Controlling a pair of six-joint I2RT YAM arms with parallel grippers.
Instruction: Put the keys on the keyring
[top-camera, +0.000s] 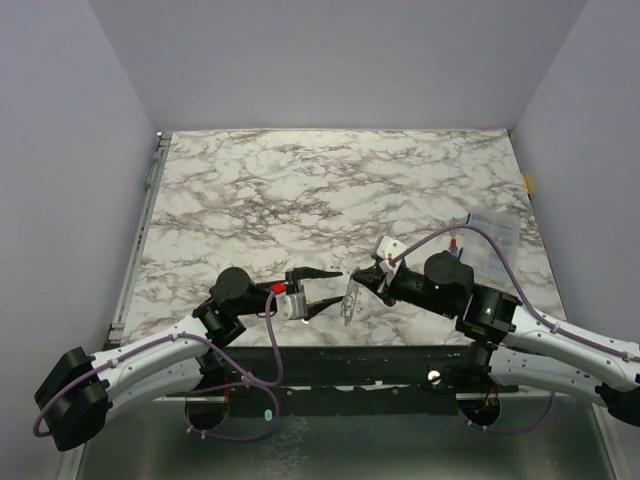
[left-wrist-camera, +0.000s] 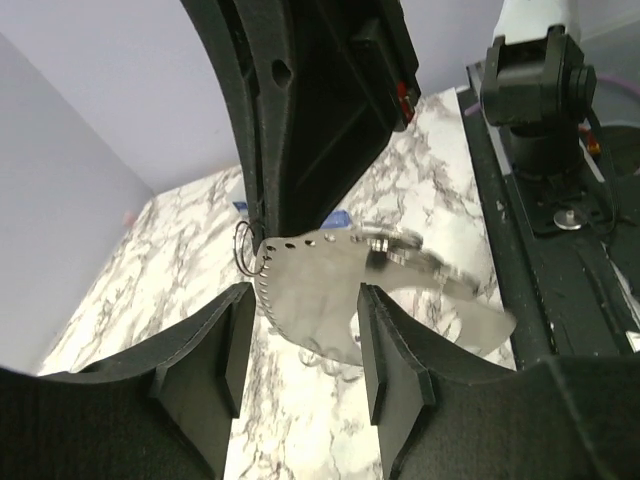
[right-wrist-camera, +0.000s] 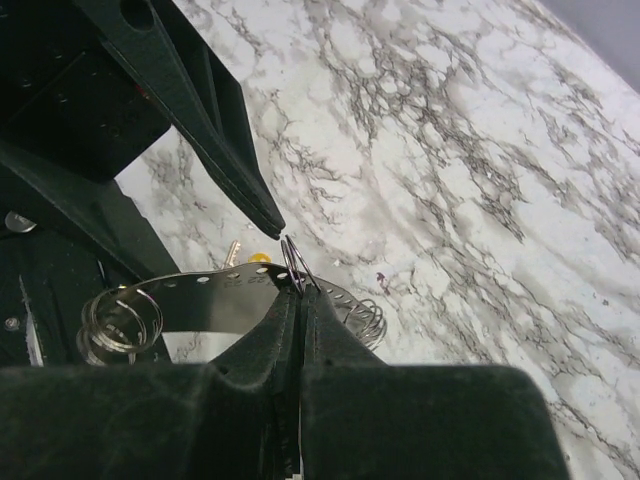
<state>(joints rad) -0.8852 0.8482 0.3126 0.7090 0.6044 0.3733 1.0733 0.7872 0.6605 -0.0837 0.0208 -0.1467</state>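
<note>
We list: left arm and right arm, white shells, black joints, purple cables looped alongside; left hand, black tapering fingers, silver block, red tab; right hand, black, white housing.

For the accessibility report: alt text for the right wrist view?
The shut right gripper pinches the rim of a silvery disc with holes along its edge, a wire keyring standing at its fingertips. A black finger of the other arm points close beside the ring, above a marble table.
</note>
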